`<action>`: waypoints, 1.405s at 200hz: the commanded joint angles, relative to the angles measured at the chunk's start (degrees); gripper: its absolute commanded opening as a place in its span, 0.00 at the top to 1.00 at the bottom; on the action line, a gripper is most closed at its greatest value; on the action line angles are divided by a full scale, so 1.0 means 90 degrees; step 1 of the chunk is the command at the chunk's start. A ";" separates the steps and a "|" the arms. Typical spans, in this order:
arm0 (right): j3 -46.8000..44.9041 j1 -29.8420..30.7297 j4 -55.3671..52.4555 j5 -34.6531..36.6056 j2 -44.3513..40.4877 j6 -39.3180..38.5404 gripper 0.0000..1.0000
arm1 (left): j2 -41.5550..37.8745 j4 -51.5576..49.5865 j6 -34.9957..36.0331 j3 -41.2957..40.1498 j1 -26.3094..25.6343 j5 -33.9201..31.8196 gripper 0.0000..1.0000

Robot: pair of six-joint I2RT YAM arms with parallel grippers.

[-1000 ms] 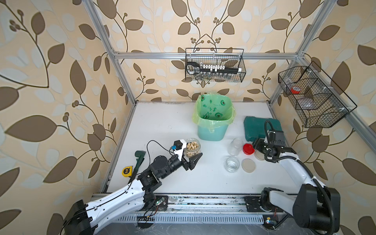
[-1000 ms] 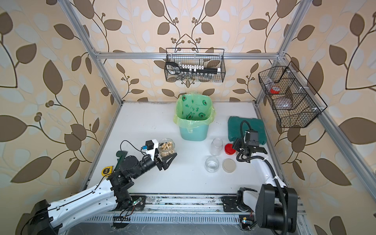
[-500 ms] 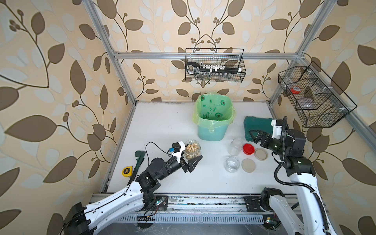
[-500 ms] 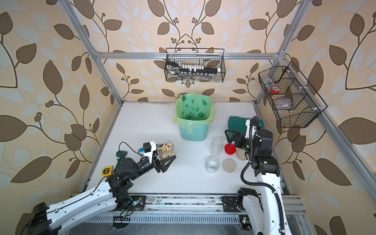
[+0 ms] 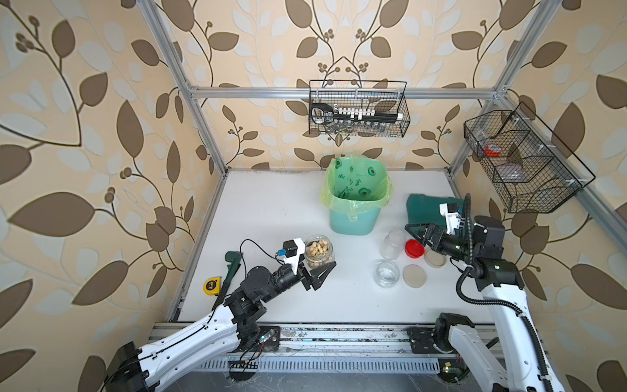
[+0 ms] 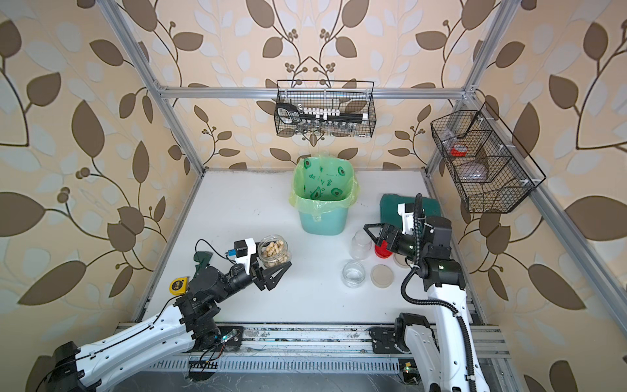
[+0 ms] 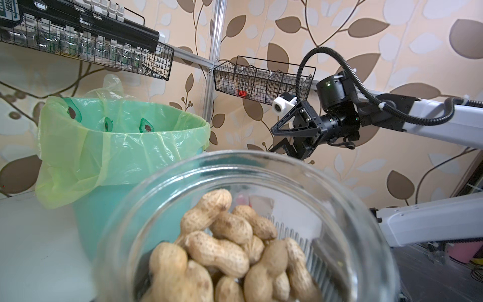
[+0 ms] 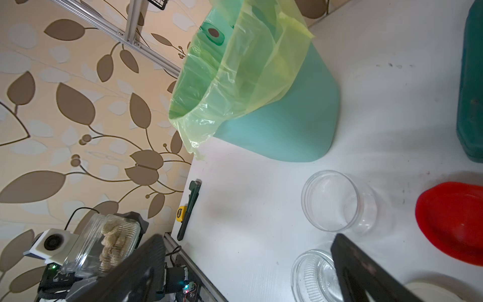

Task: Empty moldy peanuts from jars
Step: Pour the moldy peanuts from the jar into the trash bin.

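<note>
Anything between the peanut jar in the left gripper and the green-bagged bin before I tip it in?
Nothing visible. Only bare white table lies between the peanut jar in the left gripper and the mint-green bin; the right gripper hangs off to the side, above the red lid.

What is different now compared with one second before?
The right hand opened wider and rose. The left hand keeps holding the clear glass jar of peanuts in about the same place. The mint-green bin and the two empty clear jars stayed.
</note>
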 commanded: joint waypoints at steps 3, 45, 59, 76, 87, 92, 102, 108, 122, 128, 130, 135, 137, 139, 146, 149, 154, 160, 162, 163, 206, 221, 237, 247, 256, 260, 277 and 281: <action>-0.0036 0.0417 0.0615 -0.0383 -0.0415 0.0610 0.01 | -0.0174 0.0802 -0.0052 0.0106 -0.0024 0.0253 1.00; -0.0028 0.2171 0.1796 -0.0275 -0.0528 0.2122 0.01 | -0.0237 0.0846 -0.0035 0.0139 -0.0023 0.0474 1.00; -0.0104 0.3012 0.2237 0.0046 -0.0409 0.2459 0.01 | -0.0221 0.0870 -0.0008 0.0147 -0.0024 0.0470 1.00; -0.0144 0.4148 0.2612 0.0692 -0.0200 0.2729 0.01 | -0.0139 0.0825 0.0101 0.0178 -0.0023 0.0492 1.00; -0.0199 0.4883 0.2942 0.1126 -0.0011 0.2890 0.01 | -0.0061 0.0743 0.0195 0.0223 -0.0025 0.0546 1.00; -0.0217 0.5212 0.3090 0.1312 0.0102 0.2947 0.01 | -0.0017 0.0694 0.0251 0.0261 -0.0023 0.0587 1.00; -0.0239 0.5842 0.3393 0.1690 0.0358 0.3042 0.02 | 0.0075 0.0581 0.0389 0.0327 -0.0028 0.0685 1.00; -0.0243 0.6165 0.3566 0.1871 0.0530 0.3086 0.03 | 0.0133 0.0500 0.0455 0.0372 -0.0023 0.0746 1.00; -0.0246 0.6740 0.4003 0.2183 0.0930 0.3207 0.03 | 0.0261 0.0383 0.0597 0.0424 -0.0024 0.0839 1.00; -0.0237 0.6920 0.4170 0.2231 0.1090 0.3272 0.04 | 0.0306 0.0378 0.0627 0.0439 -0.0028 0.0870 1.00; -0.0235 0.6965 0.4224 0.2234 0.1133 0.3281 0.04 | 0.0320 0.0374 0.0639 0.0443 -0.0024 0.0881 1.00; -0.0253 0.7046 0.4384 0.2236 0.1237 0.3349 0.05 | 0.0337 0.0369 0.0659 0.0457 -0.0022 0.0897 1.00; -0.0266 0.7072 0.4453 0.2238 0.1265 0.3371 0.05 | 0.0343 0.0352 0.0662 0.0460 -0.0022 0.0898 1.00; -0.0281 0.7085 0.4527 0.2236 0.1297 0.3406 0.05 | 0.0347 0.0340 0.0670 0.0461 -0.0022 0.0905 1.00; -0.0351 0.7121 0.4772 0.2252 0.1360 0.3520 0.05 | 0.0324 0.0299 0.0681 0.0471 -0.0026 0.0917 1.00; -0.0383 0.7122 0.4861 0.2263 0.1378 0.3566 0.05 | 0.0299 0.0283 0.0681 0.0473 -0.0030 0.0918 1.00; -0.0433 0.7118 0.4952 0.2308 0.1380 0.3613 0.06 | 0.0251 0.0258 0.0684 0.0479 -0.0028 0.0911 1.00; -0.0458 0.7123 0.4969 0.2394 0.1356 0.3623 0.05 | 0.0173 0.0241 0.0682 0.0445 -0.0031 0.0884 1.00; -0.0463 0.7123 0.4961 0.2426 0.1334 0.3621 0.05 | 0.0145 0.0237 0.0682 0.0437 -0.0032 0.0872 1.00; -0.0466 0.7123 0.4953 0.2433 0.1329 0.3624 0.05 | 0.0134 0.0241 0.0682 0.0430 -0.0027 0.0866 1.00; -0.0573 0.7057 0.4968 0.2816 0.1150 0.3764 0.01 | -0.0293 0.0035 0.0731 0.0339 -0.0032 0.0722 1.00; -0.0709 0.6977 0.5390 0.2733 0.1239 0.3985 0.01 | -0.0270 0.0076 0.0721 0.0323 -0.0032 0.0715 1.00; -0.0827 0.6898 0.5890 0.2595 0.1394 0.4244 0.01 | -0.0184 0.0174 0.0702 0.0305 -0.0032 0.0705 1.00; -0.0859 0.6883 0.6087 0.2562 0.1473 0.4340 0.01 | -0.0136 0.0210 0.0676 0.0312 -0.0033 0.0705 1.00; -0.0820 0.6870 0.6124 0.2555 0.1547 0.4373 0.01 | -0.0107 0.0258 0.0659 0.0309 -0.0033 0.0702 1.00; -0.0799 0.6873 0.6127 0.2525 0.1575 0.4378 0.01 | -0.0111 0.0284 0.0648 0.0305 -0.0033 0.0703 1.00; -0.0727 0.6877 0.6153 0.2446 0.1719 0.4414 0.01 | -0.0138 0.0305 0.0633 0.0294 -0.0037 0.0702 1.00; -0.0725 0.6869 0.6163 0.2428 0.1746 0.4431 0.01 | -0.0135 0.0313 0.0624 0.0293 -0.0032 0.0698 1.00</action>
